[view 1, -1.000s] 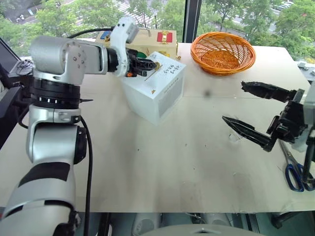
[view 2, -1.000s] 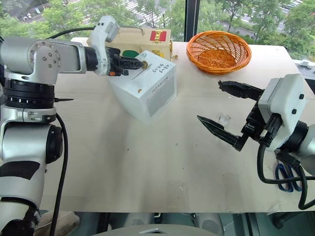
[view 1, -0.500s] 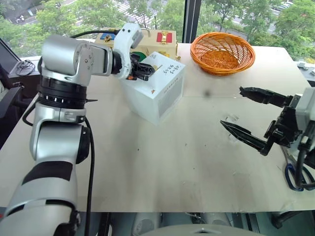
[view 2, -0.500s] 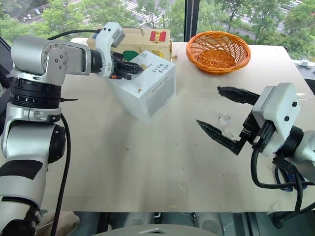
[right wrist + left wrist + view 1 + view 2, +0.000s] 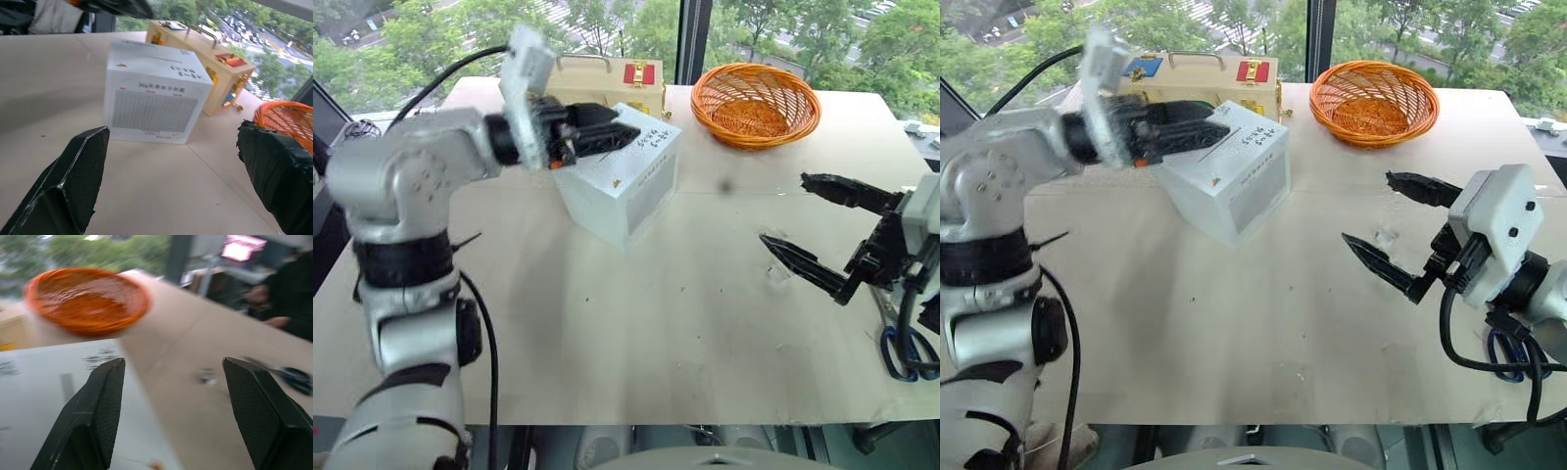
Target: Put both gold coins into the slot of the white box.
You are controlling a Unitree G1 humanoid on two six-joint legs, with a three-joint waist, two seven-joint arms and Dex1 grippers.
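Note:
The white box (image 5: pixel 641 186) stands at the back left of the table, and its grey printed side shows in the right wrist view (image 5: pixel 151 105). My left gripper (image 5: pixel 625 137) hovers open just above the box's top face, fingers (image 5: pixel 105 401) wide apart with nothing between them. The slot (image 5: pixel 66 381) is a blurred grey strip on that top face, beside the black handwriting. The gold coins are out of view. My right gripper (image 5: pixel 784 209) hangs open above the table's right side, well clear of the box.
An orange wicker basket (image 5: pixel 756 103) sits at the back right. A cream wooden case (image 5: pixel 607 83) stands behind the box. Small clear plastic blocks (image 5: pixel 1387 238) lie under my right gripper. Blue-handled scissors (image 5: pixel 901 352) lie at the right edge. A person (image 5: pixel 293 289) is beyond the table.
My left gripper has pulled back from the slot and opened; the coin at its tips a second ago is gone from sight. The right gripper has stayed put.

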